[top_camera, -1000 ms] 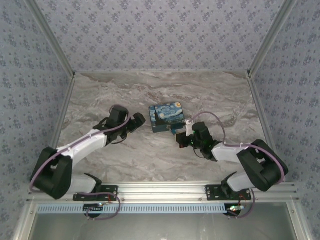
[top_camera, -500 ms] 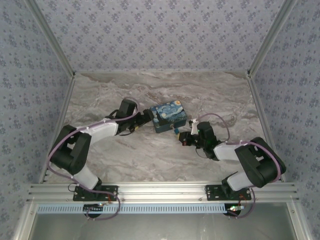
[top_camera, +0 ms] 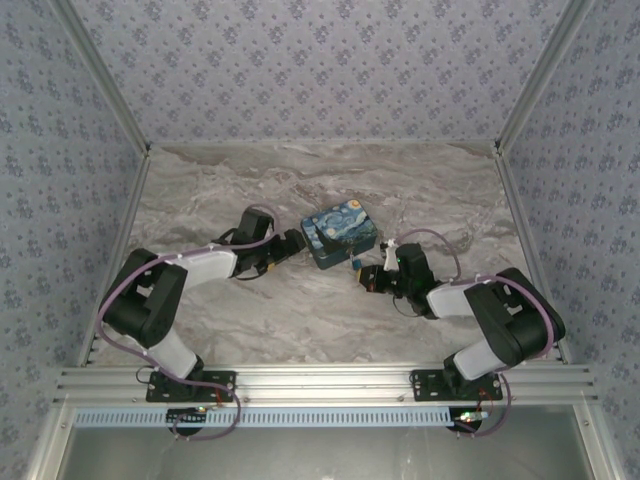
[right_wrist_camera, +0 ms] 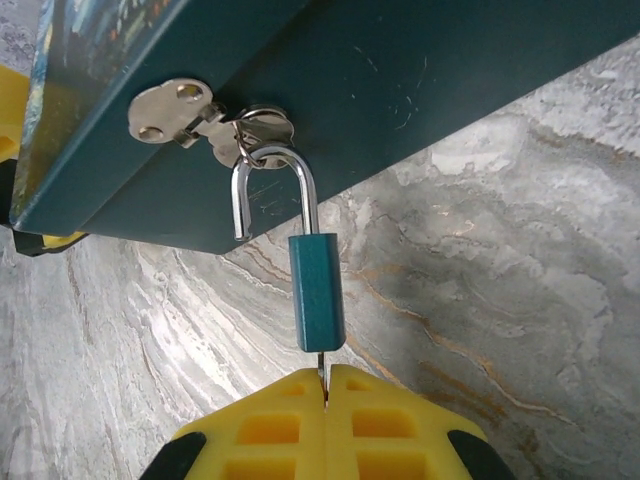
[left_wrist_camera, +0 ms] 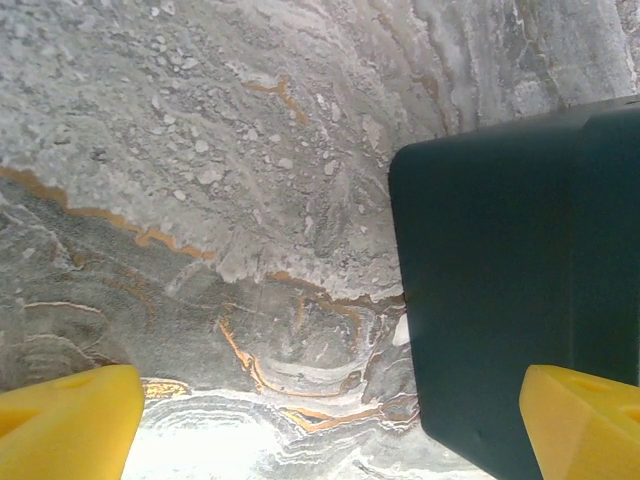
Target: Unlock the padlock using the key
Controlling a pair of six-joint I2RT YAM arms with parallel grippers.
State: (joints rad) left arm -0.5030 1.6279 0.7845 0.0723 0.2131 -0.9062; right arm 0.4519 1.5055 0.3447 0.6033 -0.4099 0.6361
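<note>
Found the right claw (right_wrist_camera: 326, 388) clamped on the key (right_wrist_camera: 322, 366) — head pinched at the tips. Saw the padlock (right_wrist_camera: 317, 290) just ahead of them, shackle (right_wrist_camera: 306, 190) hooked through the hasp (right_wrist_camera: 215, 120) of the tin box (right_wrist_camera: 420, 80) beyond. Found the left claw (left_wrist_camera: 330, 405) spread wide — box side by its right finger (left_wrist_camera: 585, 420).

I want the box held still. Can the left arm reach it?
Probably yes. The left gripper is open right beside the box, whose edge sits between its fingers; nothing lies in the way.
</note>
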